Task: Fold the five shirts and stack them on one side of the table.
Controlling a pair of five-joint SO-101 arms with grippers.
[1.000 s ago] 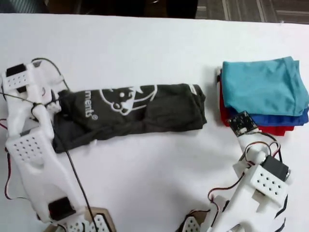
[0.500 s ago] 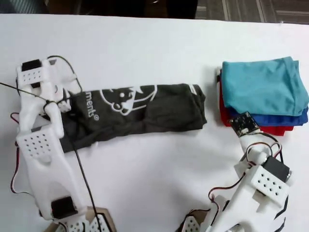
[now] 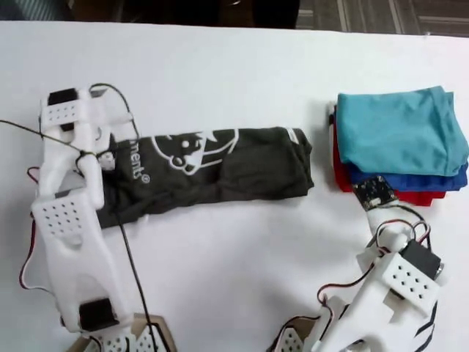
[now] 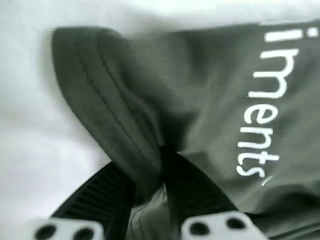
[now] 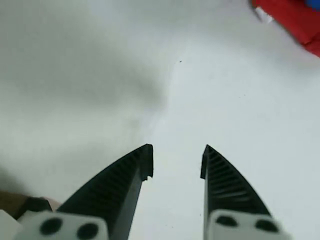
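Left gripper (image 4: pixel 161 152), arm stretched forward, pinches the black shirt's (image 3: pixel 234 172) end (fabric bunched between); right gripper (image 5: pixel 176 157) hangs parted over the table (image 5: pixel 100 75).

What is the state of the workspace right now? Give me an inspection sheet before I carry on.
Surface: white table, bare between the shirts.
Job's things: black shirt lies mid-table, folded into a long strip. The stack of folded shirts sits at the table's right side, with light blue on top and blue and red below.
Clutter: nothing seen.
Grippers: left gripper is shut on the black shirt's end. The right gripper is open over bare table near the stack's red edge.
Cables: a black cable runs along the left arm and crosses the shirt's end. Looped wires hang at the right arm.
Surroundings: grey floor beyond the far edge.
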